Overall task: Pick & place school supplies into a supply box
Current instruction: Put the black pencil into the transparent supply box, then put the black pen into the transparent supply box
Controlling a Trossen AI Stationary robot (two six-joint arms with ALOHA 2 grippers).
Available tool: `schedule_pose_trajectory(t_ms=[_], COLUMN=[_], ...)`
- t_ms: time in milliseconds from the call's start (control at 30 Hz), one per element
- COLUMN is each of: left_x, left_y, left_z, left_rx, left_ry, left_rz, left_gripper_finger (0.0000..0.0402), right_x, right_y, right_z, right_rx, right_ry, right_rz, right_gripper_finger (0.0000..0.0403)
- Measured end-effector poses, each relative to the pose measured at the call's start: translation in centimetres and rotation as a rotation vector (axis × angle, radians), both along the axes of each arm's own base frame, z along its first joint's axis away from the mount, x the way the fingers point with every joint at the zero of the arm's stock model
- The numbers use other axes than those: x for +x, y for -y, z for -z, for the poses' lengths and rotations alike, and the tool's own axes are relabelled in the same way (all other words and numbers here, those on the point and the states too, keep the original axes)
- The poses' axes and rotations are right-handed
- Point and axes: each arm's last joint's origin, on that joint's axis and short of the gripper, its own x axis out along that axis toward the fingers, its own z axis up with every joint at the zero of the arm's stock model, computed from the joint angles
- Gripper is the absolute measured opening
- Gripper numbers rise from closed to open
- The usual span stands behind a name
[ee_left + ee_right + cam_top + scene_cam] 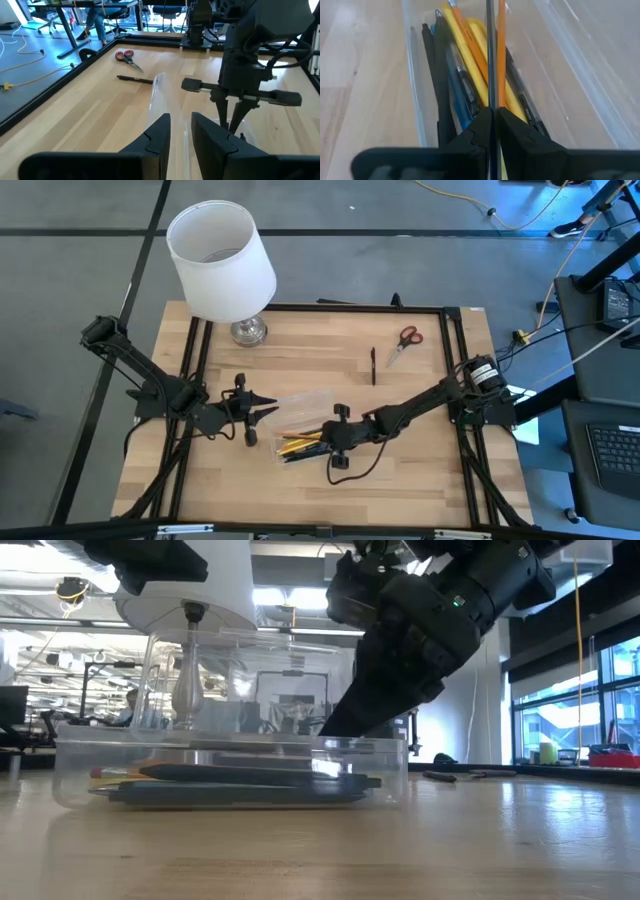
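Right gripper (492, 117) over the supply box (300, 402), jaws closed on a thin dark pencil (490, 55): light, stiff, slippery; best pinched mid-shaft. Left gripper (179, 131) empty, part open. Scissors (404, 340) lying on tabletop (300, 360).

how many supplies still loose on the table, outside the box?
2. Red-handled scissors lie near the far right corner; a black pen lies just nearer, toward the middle. Everything else visible is in the clear box or in the right gripper.
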Motion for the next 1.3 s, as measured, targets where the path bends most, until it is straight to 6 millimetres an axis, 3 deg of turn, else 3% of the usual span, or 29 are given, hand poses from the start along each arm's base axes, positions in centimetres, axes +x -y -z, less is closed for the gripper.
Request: schedule_pose_trajectory(t_ms=[567, 833, 1000, 1300], left_x=[0.0, 0.0, 0.0, 0.0], left_y=[0.0, 0.0, 0.0, 0.1], left_z=[0.0, 0.0, 0.0, 0.1], left_rx=[-0.002, -0.002, -0.002, -0.007], left_ry=[0.002, 0.002, 0.002, -0.009], left_rz=[0.000, 0.000, 0.000, 0.020], left_gripper_finger=[0.0072, 0.0072, 0.0072, 0.0072], right_x=[-0.1, 0.6, 0.6, -3.5], right_y=[0.0, -0.2, -0.6, -1.5], right_z=[0.1, -0.9, -3.1, -9.1], right_rx=[-0.026, -0.037, -0.058, -0.161], right_ry=[0.000, 0.001, -0.050, -0.044], right_rz=[-0.026, -0.035, -0.045, -0.134], right_gripper_finger=[0.0039, 0.0105, 0.0124, 0.0125])
